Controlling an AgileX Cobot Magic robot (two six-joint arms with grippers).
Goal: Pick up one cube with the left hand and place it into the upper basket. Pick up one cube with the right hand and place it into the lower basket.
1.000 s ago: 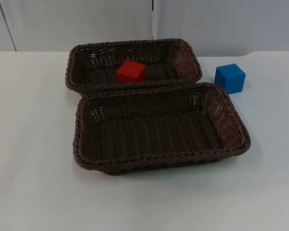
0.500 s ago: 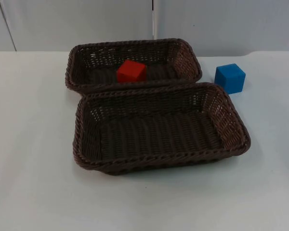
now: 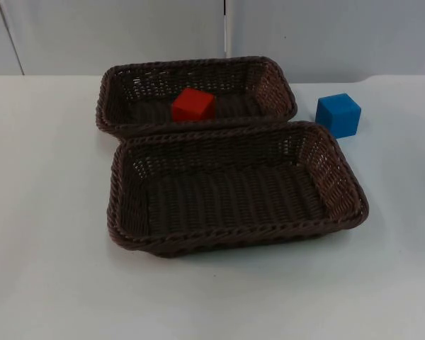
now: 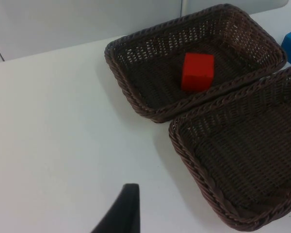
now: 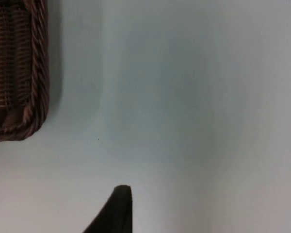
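Left wrist view: left end effector [image 4: 120, 211] hovers above table [image 4: 53, 136] (finger spread unclear), near upper basket [image 4: 136, 97].

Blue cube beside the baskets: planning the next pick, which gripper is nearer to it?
Right, probably. Left gripper hangs across both brown wicker baskets from the blue cube; right gripper hovers over white table beside a basket corner.

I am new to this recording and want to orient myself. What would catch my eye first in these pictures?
First, the red cube lying inside the upper basket, bright against the dark weave. Next, the blue cube standing on the white table, to the right of the upper basket and outside both baskets. The lower basket in front holds nothing.
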